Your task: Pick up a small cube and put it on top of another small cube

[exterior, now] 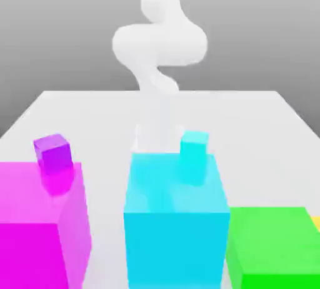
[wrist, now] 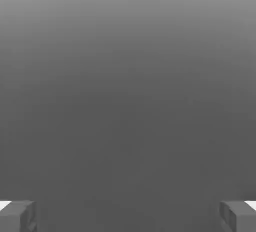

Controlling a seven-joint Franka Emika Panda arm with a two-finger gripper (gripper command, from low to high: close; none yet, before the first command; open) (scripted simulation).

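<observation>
Small purple cube point(exterior: 54, 152) and small cyan cube point(exterior: 194, 148) — the stacking pair, outside the jaws. White arm point(exterior: 159, 44) reaches down at the rear. Large magenta block point(exterior: 31, 244) and large cyan block point(exterior: 176, 244) each bear the like-placed cube at the rear right of the top, as the exterior view shows; lower green block point(exterior: 275, 238) beside the cyan one. Gripper point(wrist: 128, 217) — jaws wide, empty.
</observation>
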